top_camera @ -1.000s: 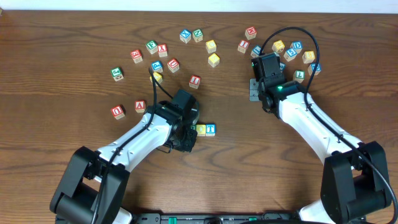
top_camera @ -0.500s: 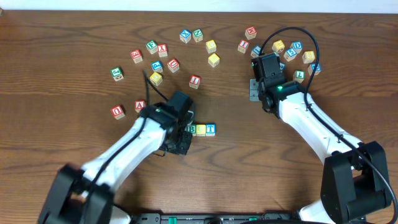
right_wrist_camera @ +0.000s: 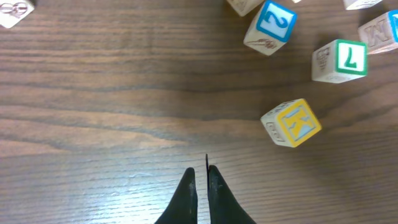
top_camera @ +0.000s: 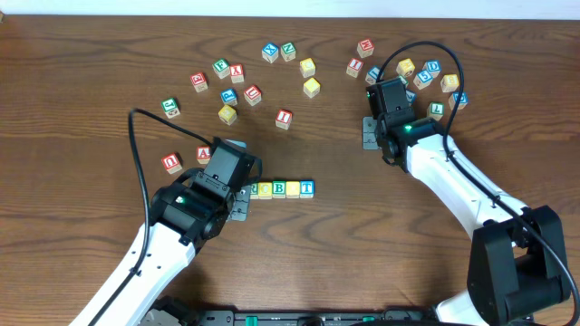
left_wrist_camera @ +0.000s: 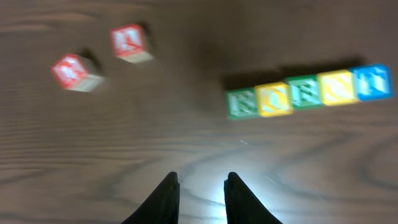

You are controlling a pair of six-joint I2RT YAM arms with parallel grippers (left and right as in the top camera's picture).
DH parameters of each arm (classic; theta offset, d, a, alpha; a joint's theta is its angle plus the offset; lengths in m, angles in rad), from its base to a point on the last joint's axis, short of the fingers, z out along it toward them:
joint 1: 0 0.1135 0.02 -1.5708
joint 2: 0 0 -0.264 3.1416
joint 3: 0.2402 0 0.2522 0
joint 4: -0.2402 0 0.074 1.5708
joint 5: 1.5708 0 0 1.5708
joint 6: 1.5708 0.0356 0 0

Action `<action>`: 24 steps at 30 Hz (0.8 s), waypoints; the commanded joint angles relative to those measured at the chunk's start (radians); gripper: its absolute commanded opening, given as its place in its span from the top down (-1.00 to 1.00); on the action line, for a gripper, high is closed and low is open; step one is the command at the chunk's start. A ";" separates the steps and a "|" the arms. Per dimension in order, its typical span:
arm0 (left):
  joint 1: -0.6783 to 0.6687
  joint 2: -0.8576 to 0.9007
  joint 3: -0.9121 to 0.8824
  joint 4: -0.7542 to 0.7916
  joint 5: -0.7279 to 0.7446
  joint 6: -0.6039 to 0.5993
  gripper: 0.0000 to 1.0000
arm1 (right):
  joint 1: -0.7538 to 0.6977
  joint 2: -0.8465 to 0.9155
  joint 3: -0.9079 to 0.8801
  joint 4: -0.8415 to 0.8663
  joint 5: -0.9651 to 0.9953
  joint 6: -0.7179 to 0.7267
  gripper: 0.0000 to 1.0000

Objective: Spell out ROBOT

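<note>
Where the row (top_camera: 279, 188) lies: mid-table (top_camera: 362, 244), five cubes touching side by side in one straight line
Row order, from the left gripper's end: green cube (left_wrist_camera: 241, 103), yellow cube (left_wrist_camera: 273, 99), B (top_camera: 278, 188), second yellow cube (left_wrist_camera: 337, 87), T (top_camera: 307, 187)
Legibility: B and T read from overhead; the left wrist view is blurred and gives colours only, so the green cube's letter cannot be read
Left gripper (left_wrist_camera: 199, 194): fingers parted with nothing between them, high over bare wood, near the row's green end but not touching it
Right gripper (right_wrist_camera: 200, 183): fingers pressed together, holding nothing, over bare wood
Near the right gripper: yellow K (right_wrist_camera: 291, 122) closest, green 7 (right_wrist_camera: 341, 60) and blue 2 (right_wrist_camera: 270, 25) beyond it, none touched
Red cubes: U (top_camera: 171, 162) and A (top_camera: 204, 154) sit beside the left arm on the side away from the row, apart from it
Loose cubes (top_camera: 312, 87): scattered along the far side of the table, one cluster beside the right arm, all clear of the row
</note>
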 commanded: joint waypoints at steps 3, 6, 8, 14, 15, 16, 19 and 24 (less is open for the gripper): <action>0.019 0.031 -0.003 0.012 -0.151 -0.024 0.49 | -0.006 -0.023 0.017 -0.022 -0.061 -0.007 0.97; 0.055 0.073 -0.004 0.035 -0.151 -0.024 0.49 | 0.002 -0.023 0.017 -0.030 -0.077 -0.008 0.97; 0.078 0.104 -0.004 0.056 -0.150 -0.024 0.49 | 0.009 -0.023 0.017 -0.035 -0.105 -0.008 0.97; 0.125 0.200 -0.004 0.130 -0.148 -0.007 0.49 | 0.043 -0.023 0.017 -0.054 -0.124 -0.023 0.97; 0.127 0.213 -0.004 0.139 -0.143 0.004 0.49 | 0.050 -0.023 0.017 -0.056 -0.124 -0.028 0.97; 0.129 0.225 -0.004 0.148 -0.137 0.016 0.49 | 0.057 -0.023 0.017 -0.058 -0.124 -0.031 0.97; 0.137 0.259 -0.004 0.171 -0.098 0.056 0.49 | 0.073 -0.023 0.017 -0.063 -0.123 -0.034 0.97; 0.164 0.283 -0.004 0.187 -0.086 0.064 0.49 | 0.082 -0.023 0.017 -0.062 -0.108 -0.034 0.98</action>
